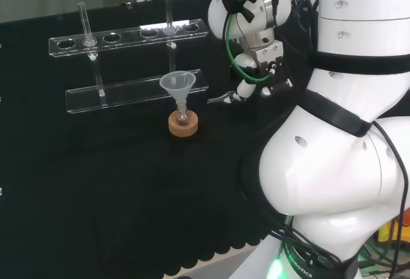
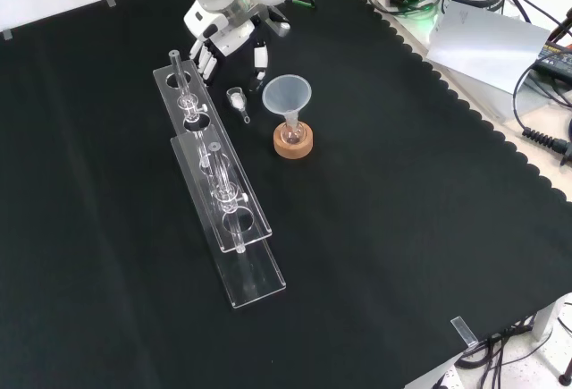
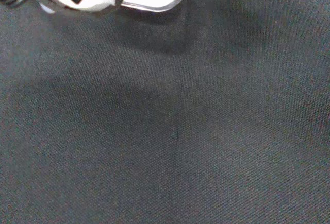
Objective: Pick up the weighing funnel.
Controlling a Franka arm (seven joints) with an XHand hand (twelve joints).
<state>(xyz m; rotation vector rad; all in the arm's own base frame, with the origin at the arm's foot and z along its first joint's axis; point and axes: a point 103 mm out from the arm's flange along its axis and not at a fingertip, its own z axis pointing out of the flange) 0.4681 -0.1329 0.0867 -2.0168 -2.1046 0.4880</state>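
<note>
Bare black cloth (image 2: 402,228) runs wide to its scalloped edge. Between the tube rack (image 2: 223,201) and the funnel (image 2: 286,96) lies the weighing funnel (image 2: 238,101), small, clear and short-stemmed. It sits just below the hand (image 2: 223,33), whose fingers (image 2: 206,63) and thumb are spread apart.

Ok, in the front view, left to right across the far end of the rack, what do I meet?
A test tube in the rack → weighing funnel → funnel on its cork ring. The hand spans them from above, so it is left out.
</note>
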